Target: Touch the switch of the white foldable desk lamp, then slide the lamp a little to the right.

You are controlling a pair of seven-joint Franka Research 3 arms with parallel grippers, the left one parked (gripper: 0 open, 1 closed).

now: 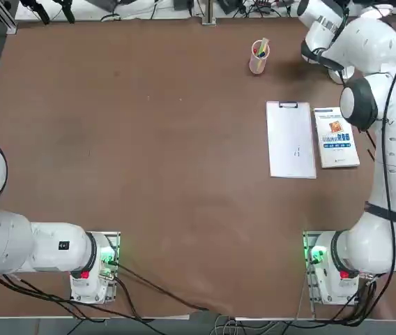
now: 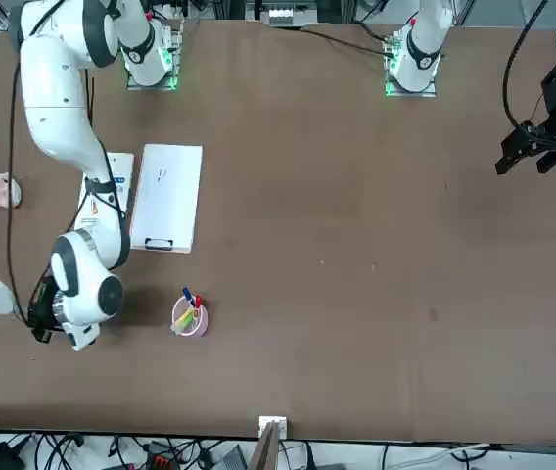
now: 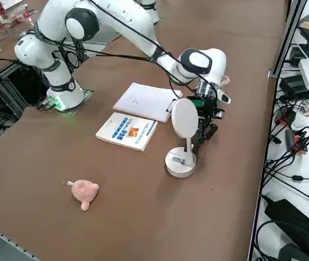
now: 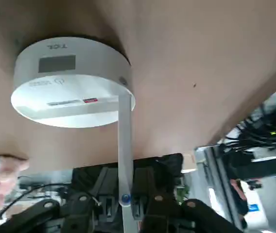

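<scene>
- The right gripper (image 3: 202,132) is down low at the far right corner of the worktop (image 1: 149,174), just behind the white foldable desk lamp (image 3: 183,136). In the wrist view its fingers (image 4: 150,191) are drawn nearly together, and the lamp's thin arm (image 4: 124,145) rises right between them. That arm is held in the closed fingers.
- The lamp stands near the worktop's right edge, beyond the book (image 3: 126,131) and the clipboard (image 3: 146,101), well apart from the pink plush toy (image 3: 84,193) that lies nearer the robot along the same edge.
- Its disc base (image 3: 180,162) sits flat on the table; the arm goes up from it, and the round head (image 3: 184,118) stands on edge at the top, its face turned toward the side camera. So the long axis runs nearly upright, with a slight lean.
- Step in hand, as I judge it: the grip on the lamp's arm, to move the lamp. A power mark shows on the base's top face (image 4: 60,80), and the closed tips are around the stem, not plainly on that mark.
- Next, the gripper would need to move the lamp by its held arm gently toward the right edge; little table remains on that side.
</scene>
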